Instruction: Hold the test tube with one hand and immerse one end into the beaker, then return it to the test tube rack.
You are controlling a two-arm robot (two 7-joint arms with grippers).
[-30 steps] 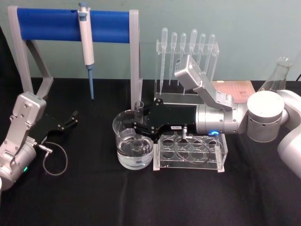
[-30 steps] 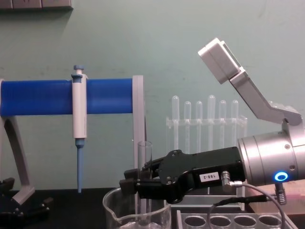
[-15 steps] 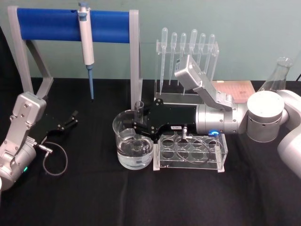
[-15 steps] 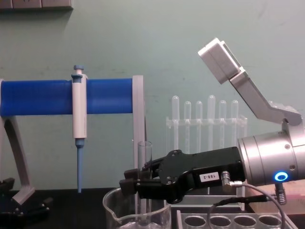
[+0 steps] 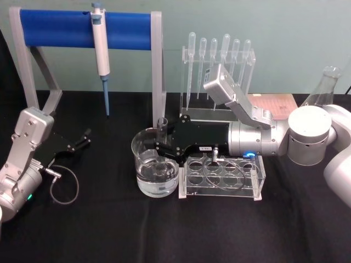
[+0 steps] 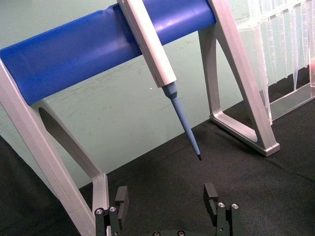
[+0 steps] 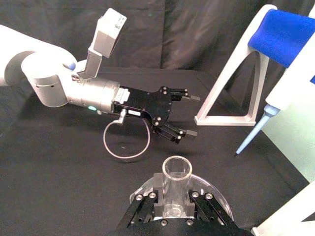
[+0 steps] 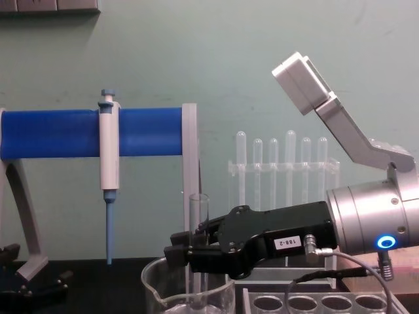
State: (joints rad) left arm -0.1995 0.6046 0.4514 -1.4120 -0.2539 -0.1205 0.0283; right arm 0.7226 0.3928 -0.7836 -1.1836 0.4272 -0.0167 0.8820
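The test tube [image 5: 162,127] stands upright, and my right gripper [image 5: 160,146] is shut on its middle. From the chest view the test tube [image 8: 198,212] runs down past the rim of the beaker [image 8: 154,288], with the right gripper [image 8: 188,252] just above that rim. The beaker [image 5: 147,174] holds clear water and stands left of a clear tube rack. In the right wrist view the test tube [image 7: 175,183] sits between the fingers [image 7: 158,195], beaker [image 7: 212,191] below. My left gripper [image 5: 83,139] rests open at the left; it also appears as the left gripper [image 6: 166,195], empty, and as the left gripper [image 7: 181,116] far off.
A clear tube rack [image 5: 222,175] stands right of the beaker, under my right arm. Behind are a blue-barred stand [image 5: 82,27] with a hanging pipette [image 5: 100,49], a rack of plastic pipettes [image 5: 218,60] and a conical flask [image 5: 323,87].
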